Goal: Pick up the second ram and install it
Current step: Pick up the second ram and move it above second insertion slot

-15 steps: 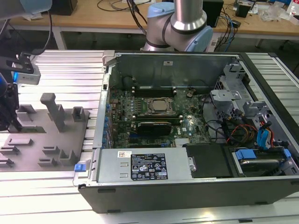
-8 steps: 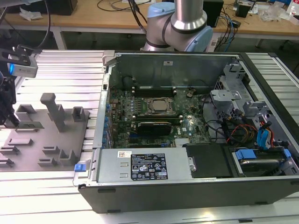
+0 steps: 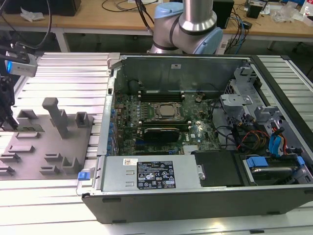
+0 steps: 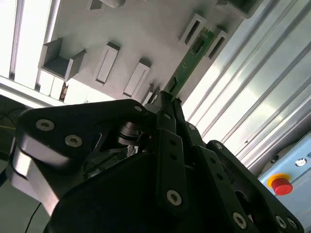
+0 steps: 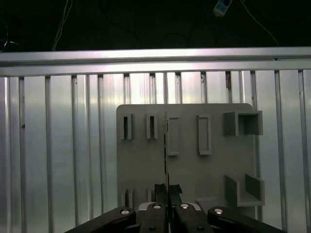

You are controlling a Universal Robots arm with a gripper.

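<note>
The second ram point(image 4: 192, 53) is a thin green board held in my gripper above a grey moulded holder point(image 4: 146, 29). In the first wrist view the ram point(image 5: 166, 145) shows as a narrow line running across the holder point(image 5: 214, 170). My gripper point(image 5: 167, 188) has its two black fingers pressed on either side of the ram's near end, and the tips point(image 4: 167, 97) meet at that same end in the second wrist view. In the exterior view, the gripper point(image 3: 7, 120) hangs at the far left over the holder point(image 3: 49, 147), holding the ram point(image 3: 30, 129).
An open computer case point(image 3: 195, 196) lies at the exterior view's right, with a motherboard, a CPU socket point(image 3: 168, 111) and memory slots point(image 3: 156, 92) inside it. The arm's base point(image 3: 188, 29) stands behind the case. A tall post point(image 3: 57, 117) rises from the holder. Ribbed aluminium table point(image 5: 58, 145) surrounds it.
</note>
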